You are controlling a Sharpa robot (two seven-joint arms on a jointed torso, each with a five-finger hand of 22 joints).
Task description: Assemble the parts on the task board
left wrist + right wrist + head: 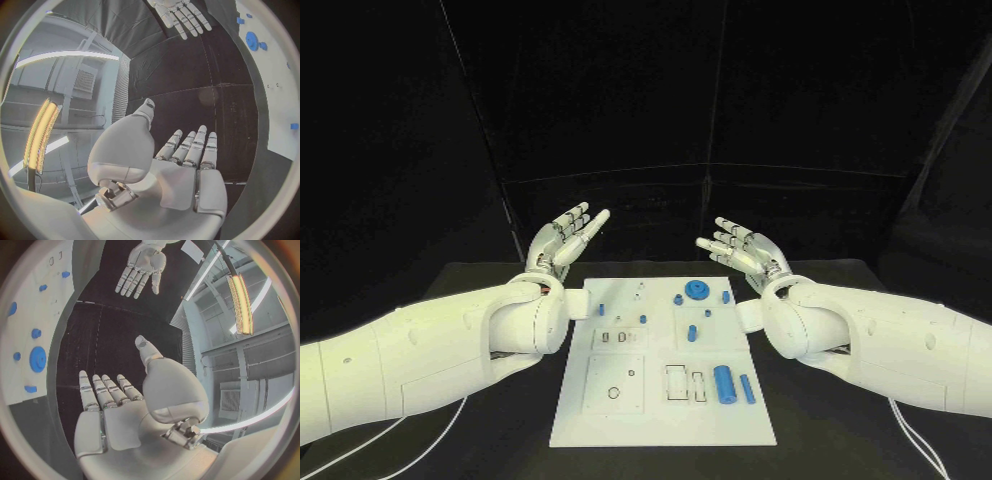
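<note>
Plenty of open air over the task board (661, 425) — left hand (568, 240) and right hand (744, 250) raised past its far end, palms facing each other, fingers spread, holding nothing, well apart. Only low stuff on the plate: blue disc (697, 292), blue cylinder (724, 383) — easy clearance above.

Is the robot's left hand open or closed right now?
Open. The left hand is raised beyond the task board with fingers spread and palm empty, holding nothing.
</note>
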